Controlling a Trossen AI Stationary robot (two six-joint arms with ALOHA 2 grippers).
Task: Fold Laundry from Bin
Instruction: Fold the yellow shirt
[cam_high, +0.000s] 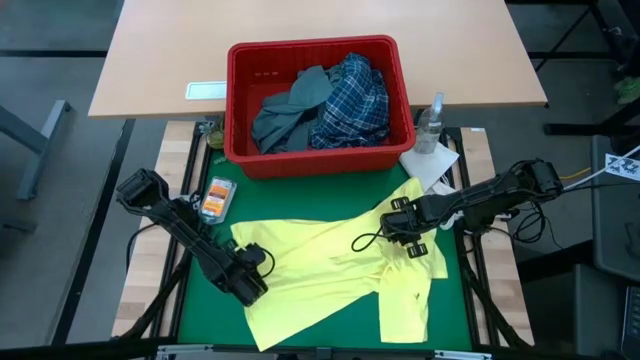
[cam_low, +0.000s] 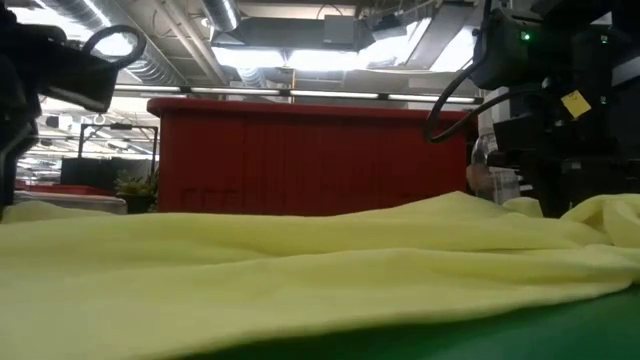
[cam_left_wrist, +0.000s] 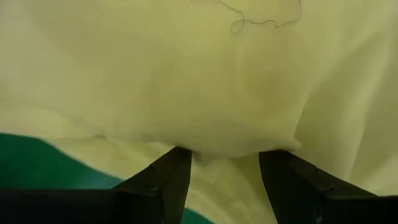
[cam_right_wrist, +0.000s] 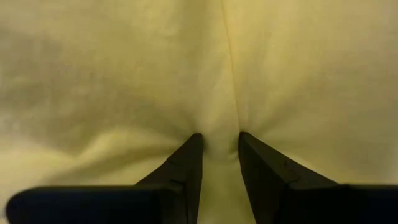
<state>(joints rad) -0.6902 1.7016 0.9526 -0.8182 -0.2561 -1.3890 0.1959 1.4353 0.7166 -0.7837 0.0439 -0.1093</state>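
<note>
One red bin (cam_high: 318, 150). Two garments inside the bin: one grey-blue (cam_high: 290, 110), one blue-white plaid (cam_high: 352, 100). One yellow garment (cam_high: 330, 270) spread out in front of the bin. One clear bottle (cam_high: 430, 125) and one white paper towel (cam_high: 432, 165) beside the bin. Two claws, left (cam_high: 262, 262) and right (cam_high: 392, 228).

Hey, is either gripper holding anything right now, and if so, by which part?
The right gripper pinches a fold near the middle of the yellow fabric garment. The left gripper stands open at the garment's edge, gripping nothing.
</note>
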